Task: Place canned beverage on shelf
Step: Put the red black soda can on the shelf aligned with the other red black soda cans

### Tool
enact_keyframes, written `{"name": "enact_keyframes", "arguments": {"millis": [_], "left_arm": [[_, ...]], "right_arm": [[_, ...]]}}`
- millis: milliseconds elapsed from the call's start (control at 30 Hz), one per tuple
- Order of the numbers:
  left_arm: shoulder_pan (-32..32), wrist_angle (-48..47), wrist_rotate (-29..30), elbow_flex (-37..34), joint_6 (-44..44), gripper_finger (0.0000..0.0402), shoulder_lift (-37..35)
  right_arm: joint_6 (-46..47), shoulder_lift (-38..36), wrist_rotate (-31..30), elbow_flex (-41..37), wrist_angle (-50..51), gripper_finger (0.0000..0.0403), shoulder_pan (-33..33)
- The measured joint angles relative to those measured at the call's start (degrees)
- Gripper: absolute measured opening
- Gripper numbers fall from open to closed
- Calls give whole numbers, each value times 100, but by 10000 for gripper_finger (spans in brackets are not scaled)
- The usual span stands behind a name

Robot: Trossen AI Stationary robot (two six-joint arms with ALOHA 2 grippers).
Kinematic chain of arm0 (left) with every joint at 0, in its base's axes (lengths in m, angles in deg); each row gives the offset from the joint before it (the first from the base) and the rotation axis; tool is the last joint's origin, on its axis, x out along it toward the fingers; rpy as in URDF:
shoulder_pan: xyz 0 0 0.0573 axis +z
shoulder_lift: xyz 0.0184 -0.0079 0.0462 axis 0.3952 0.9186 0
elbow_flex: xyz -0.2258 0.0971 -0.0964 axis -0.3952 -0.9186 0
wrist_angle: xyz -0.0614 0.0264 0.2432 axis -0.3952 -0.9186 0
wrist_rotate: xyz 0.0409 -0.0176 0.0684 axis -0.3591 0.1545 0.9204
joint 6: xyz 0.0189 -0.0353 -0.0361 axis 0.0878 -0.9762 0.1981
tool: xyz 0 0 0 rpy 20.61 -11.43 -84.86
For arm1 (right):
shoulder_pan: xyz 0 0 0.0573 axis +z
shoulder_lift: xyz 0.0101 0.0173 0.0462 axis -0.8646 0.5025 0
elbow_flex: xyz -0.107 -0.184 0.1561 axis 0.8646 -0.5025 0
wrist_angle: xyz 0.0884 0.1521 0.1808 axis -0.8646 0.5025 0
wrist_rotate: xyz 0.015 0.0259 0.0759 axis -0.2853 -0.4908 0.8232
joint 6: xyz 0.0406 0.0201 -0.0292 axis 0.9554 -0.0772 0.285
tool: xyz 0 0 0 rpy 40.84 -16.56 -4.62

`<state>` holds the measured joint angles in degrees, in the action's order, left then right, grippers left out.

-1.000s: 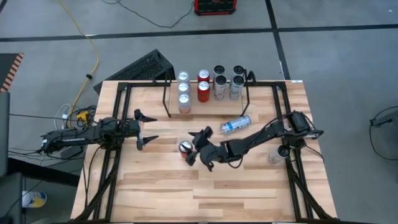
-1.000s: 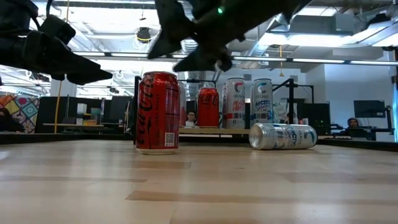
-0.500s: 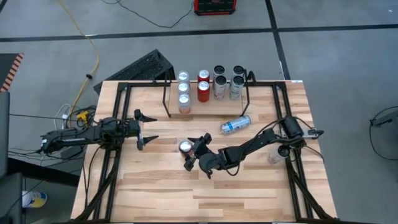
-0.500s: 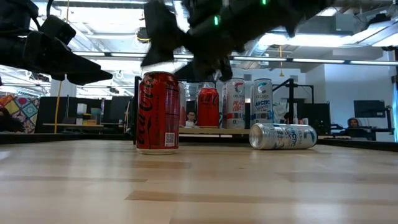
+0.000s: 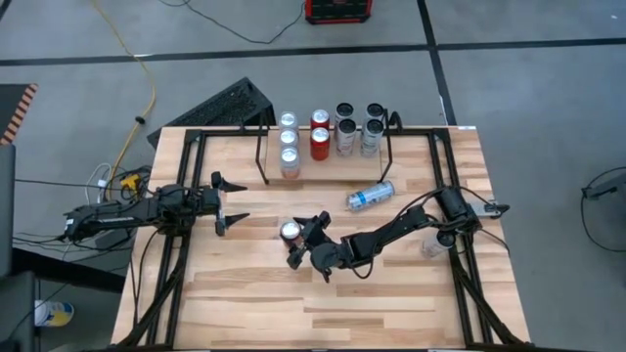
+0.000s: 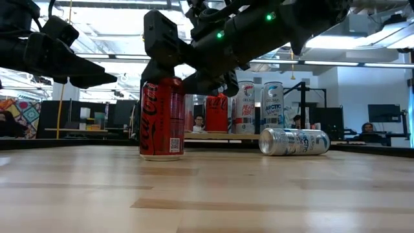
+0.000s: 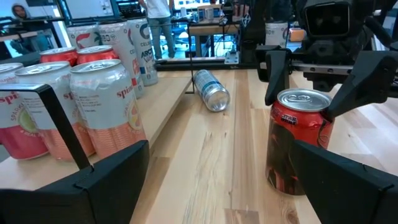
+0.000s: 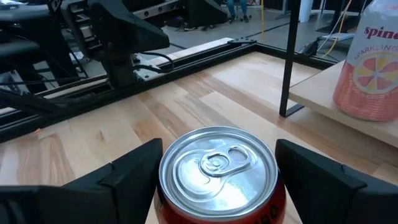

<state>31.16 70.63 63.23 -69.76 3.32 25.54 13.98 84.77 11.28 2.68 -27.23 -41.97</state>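
A red can [image 5: 290, 232] stands upright on its base mid-table. My right gripper [image 5: 299, 242] is open. Its fingers stand on either side of the can's top [image 8: 217, 163], coming from the table's right. The shelf [image 5: 333, 168], a wood board between black rod uprights, sits at the far edge. Several upright cans [image 5: 320, 139] stand on the board. At the table's left, my left gripper [image 5: 235, 203] waits open, pointing level at the red can [image 7: 297, 140]. My right gripper has one finger [image 8: 127, 174] on each side of the red can's upper rim [image 8: 168, 186], slanting down from the table's right. I cannot tell whether either finger touches the can. The can stands upright on the table.
A silver can [image 5: 371, 196] lies on its side between the shelf and my right arm. Another pale can [image 5: 433, 244] sits by the right rail. Long black tubular rails [image 5: 186, 176] run along the table's left and right sides. A large black slab lies beyond the far edge.
My right gripper has sunk and drawn a little toward the table's near edge. Its fingers now flank the red can's top where before they hung above it. It has stayed open. The can still stands upright.
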Motion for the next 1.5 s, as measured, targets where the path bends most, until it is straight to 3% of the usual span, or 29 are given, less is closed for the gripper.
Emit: {"name": "enact_keyframes", "arguments": {"millis": [567,900,1133,1233,1500], "left_arm": [[0,-1,-4,0,0,373,0],[0,-4,-16,0,0,373,0],[0,-1,-13,0,0,373,-1],[0,2,-11,0,0,373,0],[0,2,0,0,0,373,0]], "right_arm": [[-518,-174,-31,-20,140,284,-8],[-483,-818,94,-37,1134,284,-159],[-459,-1532,159,-829,1059,283,-436],[-765,-1962,307,-1360,649,283,-615],[-1757,-2709,1773,-1991,72,283,-1562]]}}
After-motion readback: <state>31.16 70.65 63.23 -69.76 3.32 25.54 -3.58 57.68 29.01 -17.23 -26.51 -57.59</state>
